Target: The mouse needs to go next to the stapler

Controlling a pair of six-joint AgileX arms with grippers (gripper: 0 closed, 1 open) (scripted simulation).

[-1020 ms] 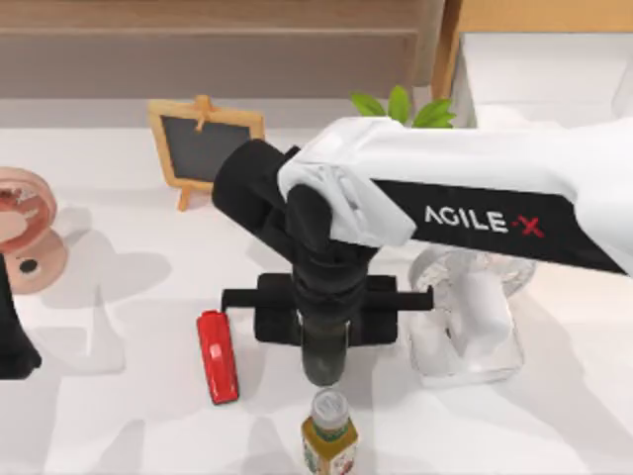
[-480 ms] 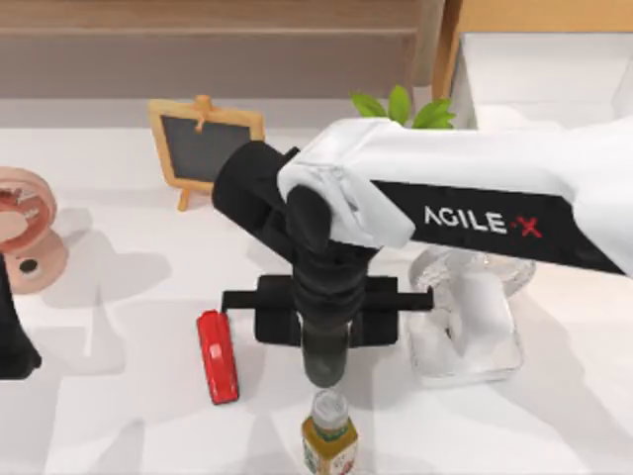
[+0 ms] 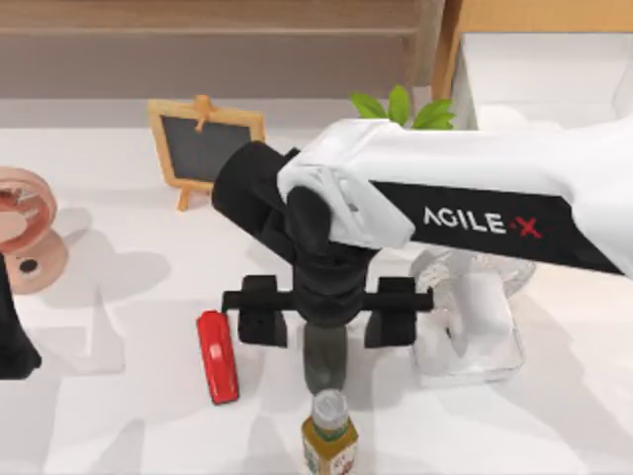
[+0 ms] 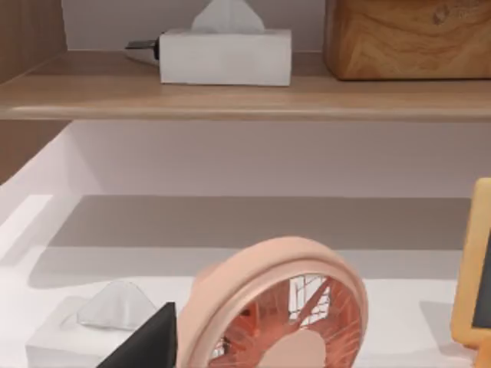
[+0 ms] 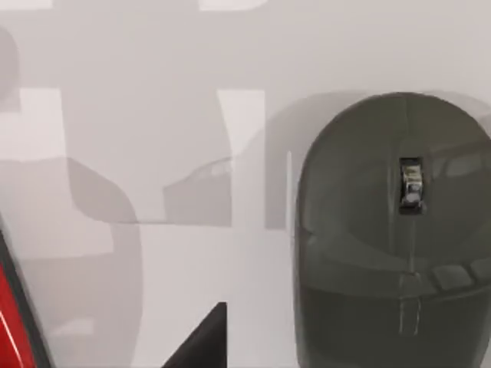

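The dark grey mouse (image 3: 324, 361) lies on the white table, just below my right gripper (image 3: 326, 312), whose fingers (image 3: 262, 312) stand spread wide on either side of it, open and apart from it. In the right wrist view the mouse (image 5: 395, 230) sits flat with its scroll wheel up, and a red edge of the stapler (image 5: 11, 322) shows at the side. The red stapler (image 3: 218, 356) lies lengthwise to the left of the mouse, a short gap between them. My left arm (image 3: 14, 336) stays parked at the table's left edge.
A green-labelled bottle (image 3: 329, 435) stands right in front of the mouse. A white tissue box (image 3: 465, 332) is to its right. A small chalkboard easel (image 3: 205, 139), a plant (image 3: 401, 104) and a pink fan (image 3: 25, 233) stand farther back and left.
My right gripper's fingers have spread apart from around the mouse, which now lies free on the table. The stapler and bottle have not moved.
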